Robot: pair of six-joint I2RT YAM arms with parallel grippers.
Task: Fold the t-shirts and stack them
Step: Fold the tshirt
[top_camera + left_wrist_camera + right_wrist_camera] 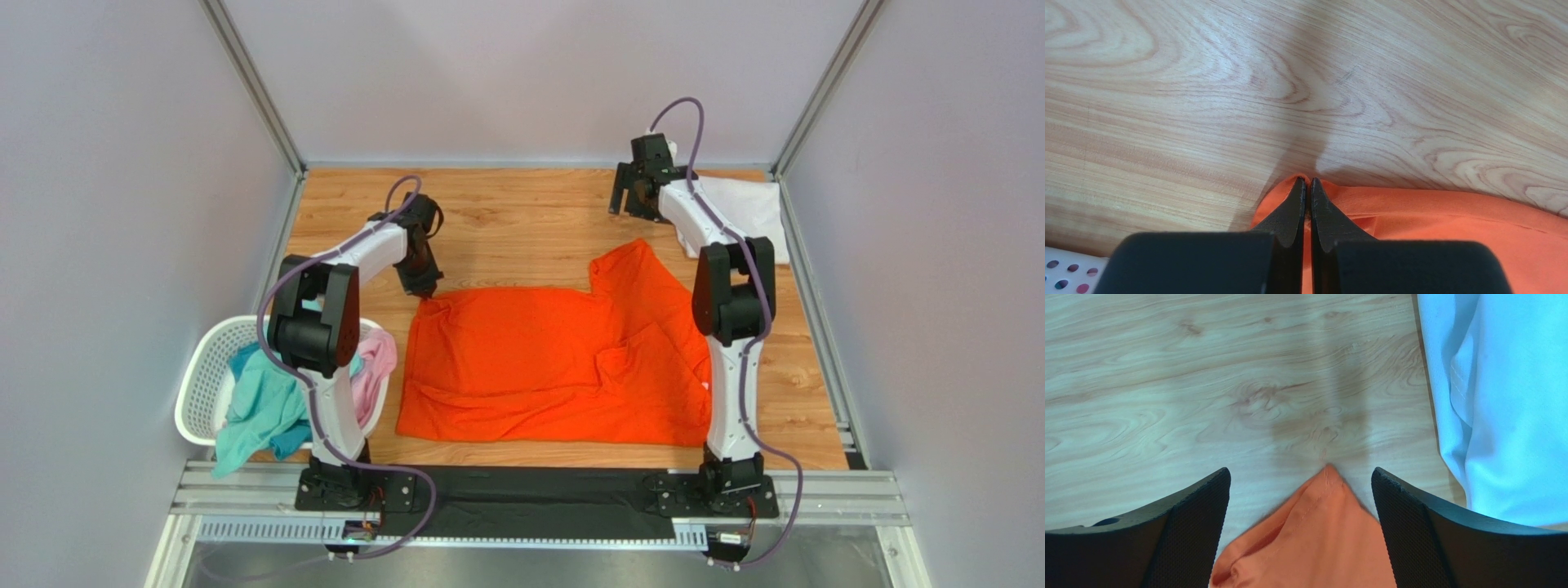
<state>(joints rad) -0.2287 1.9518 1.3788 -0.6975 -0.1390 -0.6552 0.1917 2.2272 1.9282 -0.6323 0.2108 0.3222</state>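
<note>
Seen from above, the orange t-shirt [552,368] lies spread across the middle of the worktop [515,214], with one part reaching up toward the far right. The left end effector [423,284] sits at the shirt's far-left corner. The right end effector [629,196] hangs near the far edge, beside the white t-shirt [742,206] that lies flat in the far-right corner, and apart from the orange cloth. Beside the worktop's near-left corner, a white laundry basket [196,398] holds a teal t-shirt [264,410] and a pink t-shirt [377,358].

At the left wrist, the jaws are pressed together with the orange corner gathered around their tips, so they appear to pinch only the very edge of the cloth. Bare wood lies beyond.

At the right wrist, the fingers [1192,527] stand wide apart and grip nothing. The pointed orange tip shows between them without touching either, and the white cloth fills the right side.

The left pinch looks shallow, so the corner could slip free once the shirt is lifted or dragged. The right end effector could close on too little of that narrow tip, or drift sideways and catch the white t-shirt's edge, rumpling it. If only one corner holds, the pull would skew the fold.
</note>
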